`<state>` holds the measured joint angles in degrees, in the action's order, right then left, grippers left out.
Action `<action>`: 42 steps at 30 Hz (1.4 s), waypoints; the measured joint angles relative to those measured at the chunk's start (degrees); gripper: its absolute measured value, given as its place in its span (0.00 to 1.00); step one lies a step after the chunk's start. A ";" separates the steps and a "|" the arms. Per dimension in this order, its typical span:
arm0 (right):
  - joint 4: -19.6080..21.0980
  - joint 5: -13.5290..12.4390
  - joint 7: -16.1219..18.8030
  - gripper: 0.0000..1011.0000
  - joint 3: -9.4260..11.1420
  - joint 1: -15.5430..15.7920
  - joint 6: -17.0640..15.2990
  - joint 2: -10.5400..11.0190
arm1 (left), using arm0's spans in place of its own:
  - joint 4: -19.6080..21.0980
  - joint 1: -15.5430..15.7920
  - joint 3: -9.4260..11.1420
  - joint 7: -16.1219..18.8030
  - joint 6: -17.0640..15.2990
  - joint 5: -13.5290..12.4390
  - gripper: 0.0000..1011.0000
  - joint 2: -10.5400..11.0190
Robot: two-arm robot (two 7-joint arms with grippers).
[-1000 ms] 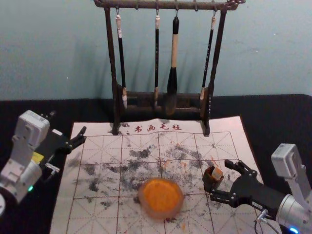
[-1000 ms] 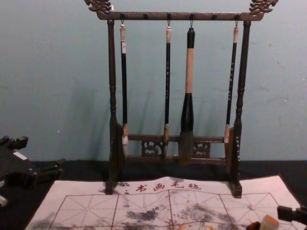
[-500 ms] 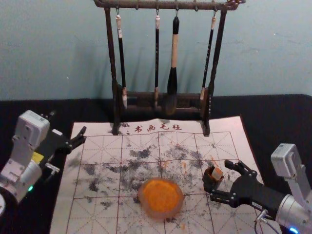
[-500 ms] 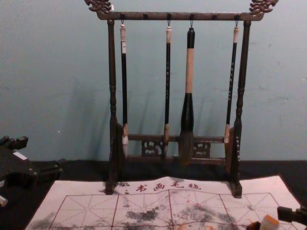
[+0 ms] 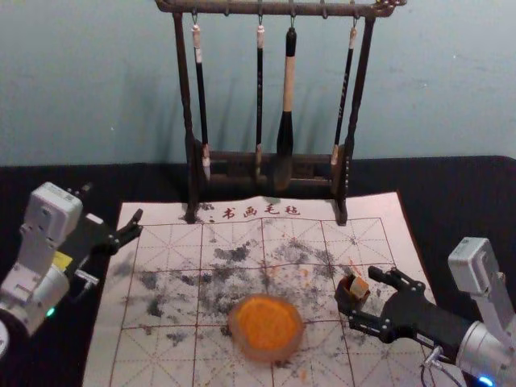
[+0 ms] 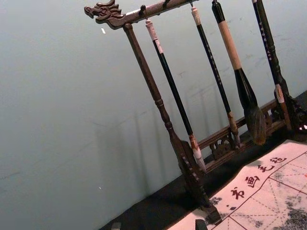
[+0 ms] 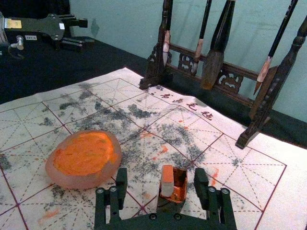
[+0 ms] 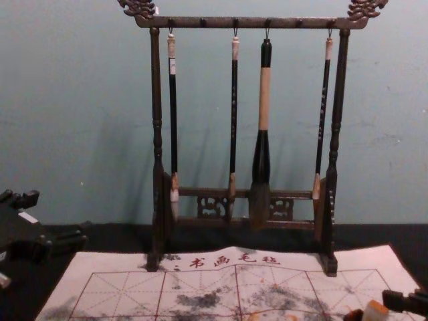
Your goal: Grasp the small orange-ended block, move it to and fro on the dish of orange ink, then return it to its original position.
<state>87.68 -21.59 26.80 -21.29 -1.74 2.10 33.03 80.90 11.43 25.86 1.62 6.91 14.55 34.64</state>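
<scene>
In the head view, the block [image 5: 359,287] is being held in its cup [image 5: 346,302] at the dish's [image 5: 267,326] two o'clock. The left gripper [image 5: 113,202] is being parked wide at its ten.

In the right wrist view, the cup is being flanked by the spread right gripper [image 7: 161,179], ungrasped; grasp, inking and return are presumably being awaited.

In the chest view, the stained mat [image 8: 124,284] and rack [image 8: 221,23] are being carried by the dark surface [image 8: 114,237], backed by a wall [image 8: 67,100].

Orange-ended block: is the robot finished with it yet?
I can't tell: the block stands in its small holder, which fits start or finish. Nothing is held; the right gripper is open, fingers either side. If it's starting, grasping, rubbing on the orange ink dish and returning remain.
</scene>
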 joint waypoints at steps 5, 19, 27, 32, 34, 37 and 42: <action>0.01 -0.01 -0.02 0.71 0.00 0.00 0.04 0.02 | 0.00 0.00 0.00 0.00 0.00 0.00 0.99 0.00; 0.01 -0.02 -0.02 0.29 0.00 0.00 0.08 0.02 | 0.00 0.00 0.00 0.00 0.00 0.00 0.99 0.01; 0.00 -0.02 -0.03 0.08 0.01 0.00 0.08 0.02 | 0.00 0.00 0.00 0.00 0.00 0.00 0.99 0.00; 0.00 -0.02 -0.02 0.08 0.01 0.00 0.08 0.02 | 0.00 0.00 0.00 0.00 0.00 0.00 0.99 0.00; 0.00 -0.02 -0.02 0.08 0.01 0.00 0.08 0.02 | 0.00 0.00 0.00 0.00 0.00 0.00 0.99 0.00; 0.00 -0.02 -0.01 0.08 0.01 0.00 0.08 0.02 | 0.00 0.00 0.00 0.00 0.00 0.00 0.99 0.00; 0.00 -0.01 -0.02 0.08 0.01 0.00 0.07 0.02 | 0.00 0.00 0.00 0.00 0.00 0.00 0.99 0.00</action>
<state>87.68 -21.61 26.78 -21.29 -1.74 2.17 33.06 80.90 11.43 25.86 1.62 6.91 14.55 34.64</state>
